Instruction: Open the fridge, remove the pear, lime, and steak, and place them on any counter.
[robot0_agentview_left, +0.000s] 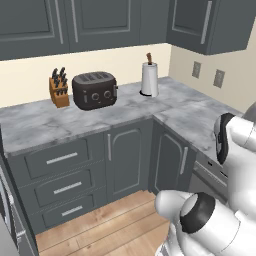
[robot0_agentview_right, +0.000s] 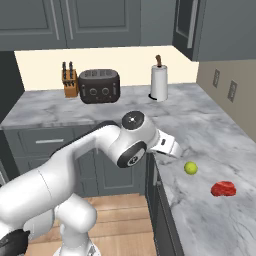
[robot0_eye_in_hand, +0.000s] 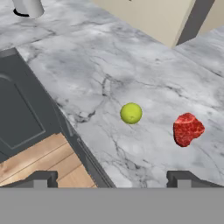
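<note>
Watching the lime (robot0_eye_in_hand: 131, 113) — round, near the bench (robot0_eye_in_hand: 109, 65) edge, could roll off; jaws wide, empty; steak (robot0_eye_in_hand: 187, 129) beside it.

A knife block (robot0_agentview_left: 59, 89) is standing just beside a dark toaster (robot0_agentview_left: 95, 90), a paper towel roll (robot0_agentview_left: 149, 77) is sitting farther along, and wall outlets (robot0_agentview_left: 218, 78) are showing nearby.

We see the lime (robot0_eye_in_hand: 131, 113), small, round and bright yellow-green, resting on the grey-and-white marbled counter (robot0_eye_in_hand: 109, 65) near its front edge. Near it, apart and not touching, lies the steak (robot0_eye_in_hand: 187, 129), a flat, irregular red chunk on the same stone.
</note>
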